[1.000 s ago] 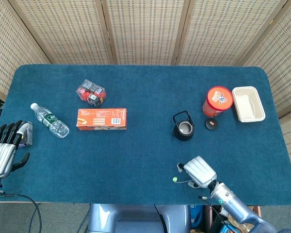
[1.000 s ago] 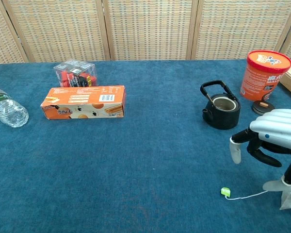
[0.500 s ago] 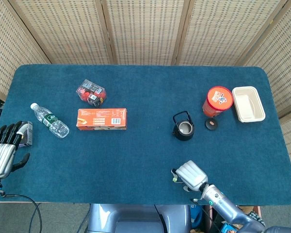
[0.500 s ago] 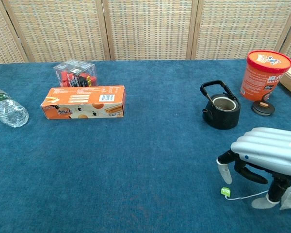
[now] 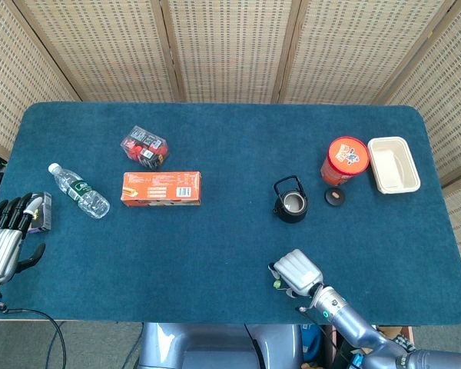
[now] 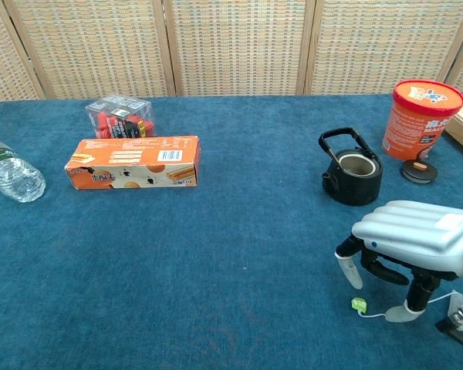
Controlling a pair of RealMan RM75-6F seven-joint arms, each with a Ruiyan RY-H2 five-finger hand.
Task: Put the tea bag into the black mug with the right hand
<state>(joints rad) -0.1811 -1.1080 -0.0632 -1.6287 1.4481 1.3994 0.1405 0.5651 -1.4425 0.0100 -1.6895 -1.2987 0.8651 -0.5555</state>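
With the right hand (image 6: 405,247) arched, fingers spread, over the tea bag's green tag (image 6: 359,304) (black mug (image 6: 353,176) well behind), only the string may be snagged

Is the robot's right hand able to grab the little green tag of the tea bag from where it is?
Probably yes. The right hand hovers right over the green tag, its fingers pointing down, apart and holding nothing. Nothing lies between them. The black mug stands farther back, out of the way.
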